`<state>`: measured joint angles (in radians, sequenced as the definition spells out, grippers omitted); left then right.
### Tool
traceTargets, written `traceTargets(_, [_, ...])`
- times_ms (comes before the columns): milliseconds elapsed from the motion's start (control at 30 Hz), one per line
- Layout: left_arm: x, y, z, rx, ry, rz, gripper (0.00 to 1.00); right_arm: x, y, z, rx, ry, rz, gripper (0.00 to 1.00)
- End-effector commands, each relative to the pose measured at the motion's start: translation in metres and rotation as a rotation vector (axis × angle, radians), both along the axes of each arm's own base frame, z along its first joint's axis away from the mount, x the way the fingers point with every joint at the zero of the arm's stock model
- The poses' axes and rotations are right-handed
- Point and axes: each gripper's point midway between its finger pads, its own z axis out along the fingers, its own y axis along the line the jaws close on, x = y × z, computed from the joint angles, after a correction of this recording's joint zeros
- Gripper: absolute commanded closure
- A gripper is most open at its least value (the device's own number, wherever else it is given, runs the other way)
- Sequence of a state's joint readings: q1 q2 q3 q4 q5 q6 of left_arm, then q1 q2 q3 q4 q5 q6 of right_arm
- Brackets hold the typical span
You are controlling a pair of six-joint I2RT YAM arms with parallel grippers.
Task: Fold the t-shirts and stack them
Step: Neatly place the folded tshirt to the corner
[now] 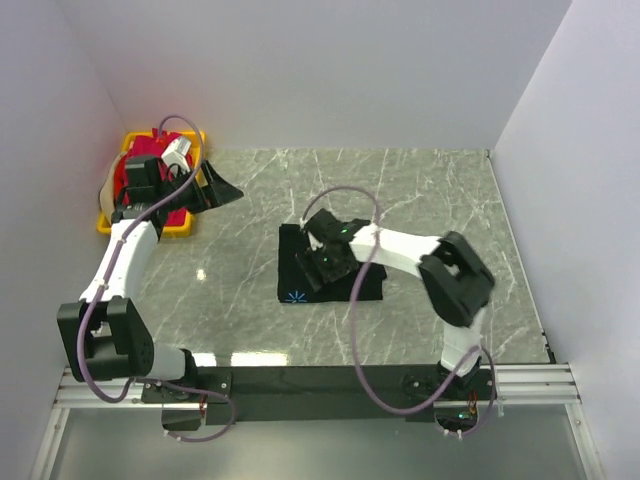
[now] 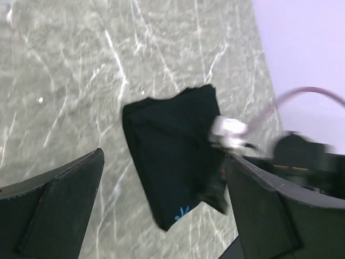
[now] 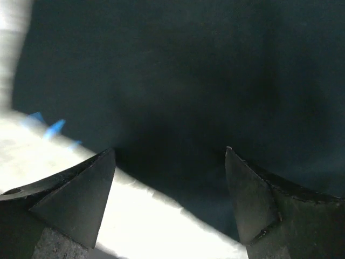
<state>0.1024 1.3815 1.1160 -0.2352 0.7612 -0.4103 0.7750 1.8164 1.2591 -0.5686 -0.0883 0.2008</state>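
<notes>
Black cloth is the main thing from above: the black shirt (image 1: 345, 272) lies folded into a rectangle near the middle of the desk (image 1: 440, 190). My right gripper (image 1: 322, 262) sits over the shirt's left half. The left gripper (image 1: 216, 190) is far off at the back left, just beside the crate (image 1: 108, 222), its fingers pointing toward the desk's middle. Red cloth (image 1: 133, 170) shows in the crate under the left arm. I take it for the next shirt, though most of it is hidden.

From the left wrist, the left gripper's fingers stand wide apart with nothing between them. The black shirt lies well ahead on bare marble, with the right arm (image 2: 302, 156) over its right edge. The crate is out of this view, so I cannot judge how to reach into it.

From the right wrist, the right gripper's fingers are also spread and empty. Black cloth fills the view right under the tips, with the blue logo (image 3: 51, 129) to the left and the shirt's edge just below. I cannot tell whether the tips touch the cloth.

My worry is the right side: if a tip catches the top layer as I lift off, the fold will pull open. On the left, a blind grab could bunch the red cloth or drag the crate.
</notes>
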Motion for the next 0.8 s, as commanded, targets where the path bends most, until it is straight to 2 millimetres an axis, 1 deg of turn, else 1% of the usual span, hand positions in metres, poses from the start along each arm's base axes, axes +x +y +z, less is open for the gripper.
traceTargets(0, [-0.015,0.005,0.005,0.067,-0.027,0.003,0.01,0.009,-0.012,-0.02,-0.148,-0.005,-0.042,0.11])
traceTargets(33, [-0.018,0.006,0.004,0.071,-0.024,0.006,0.01,0.011,-0.015,-0.032,-0.182,0.016,-0.04,0.11])
traceTargets(67, [-0.02,0.006,0.005,0.075,-0.028,0.006,0.01,0.013,-0.02,-0.037,-0.2,0.023,-0.044,0.11])
traceTargets(100, [-0.022,0.007,0.004,0.084,-0.033,0.006,0.01,0.021,-0.032,-0.041,-0.215,0.032,-0.066,0.11])
traceTargets(167, [-0.026,0.008,0.005,0.097,-0.048,0.012,0.01,0.03,-0.05,-0.048,-0.236,0.068,-0.094,0.11])
traceTargets(200, [-0.027,0.01,0.004,0.113,-0.056,0.015,0.01,0.043,-0.07,-0.049,-0.247,0.076,-0.118,0.11])
traceTargets(267, [-0.028,0.01,0.006,0.125,-0.068,0.009,0.01,0.051,-0.093,-0.047,-0.269,0.085,-0.127,0.11])
traceTargets(300, [-0.027,0.01,0.005,0.133,-0.074,0.003,0.01,0.056,-0.108,-0.045,-0.282,0.08,-0.098,0.11])
traceTargets(333, [-0.026,0.011,0.004,0.135,-0.076,0.004,0.01,0.063,-0.132,-0.044,-0.294,0.082,-0.118,0.11])
traceTargets(367, [-0.025,0.011,0.003,0.137,-0.076,0.002,0.01,0.065,-0.142,-0.042,-0.275,0.097,-0.109,0.16])
traceTargets(400, [-0.024,0.01,0.001,0.138,-0.077,-0.009,0.01,0.068,-0.156,-0.041,-0.291,0.095,-0.064,0.13])
traceTargets(433, [-0.023,0.009,0.0,0.137,-0.075,-0.016,0.0,0.074,-0.178,-0.039,-0.296,0.096,-0.092,0.13])
traceTargets(467, [-0.021,0.01,-0.002,0.139,-0.071,-0.018,0.01,0.077,-0.192,-0.039,-0.317,0.092,-0.069,0.13])
traceTargets(500, [-0.02,0.01,-0.006,0.139,-0.059,-0.023,0.01,0.075,-0.202,-0.037,-0.32,0.115,-0.056,0.15])
traceTargets(533, [-0.019,0.01,-0.006,0.139,-0.055,-0.029,0.0,0.082,-0.21,-0.033,-0.305,0.109,-0.044,0.16])
traceTargets(567, [-0.019,0.009,-0.008,0.14,-0.05,-0.034,0.01,0.086,-0.227,-0.032,-0.31,0.112,-0.047,0.16])
traceTargets(600, [-0.019,0.01,-0.012,0.145,-0.042,-0.041,0.01,0.089,-0.241,-0.031,-0.338,0.099,0.017,0.16])
traceTargets(633, [-0.018,0.009,-0.011,0.149,-0.046,-0.043,0.01,0.094,-0.26,-0.031,-0.359,0.089,0.056,0.16])
traceTargets(733, [-0.018,0.008,-0.01,0.149,-0.061,-0.055,0.01,0.101,-0.294,-0.028,-0.417,0.067,0.102,0.16])
traceTargets(767, [-0.019,0.008,-0.01,0.145,-0.063,-0.058,0.01,0.105,-0.309,-0.025,-0.43,0.053,0.11,0.15])
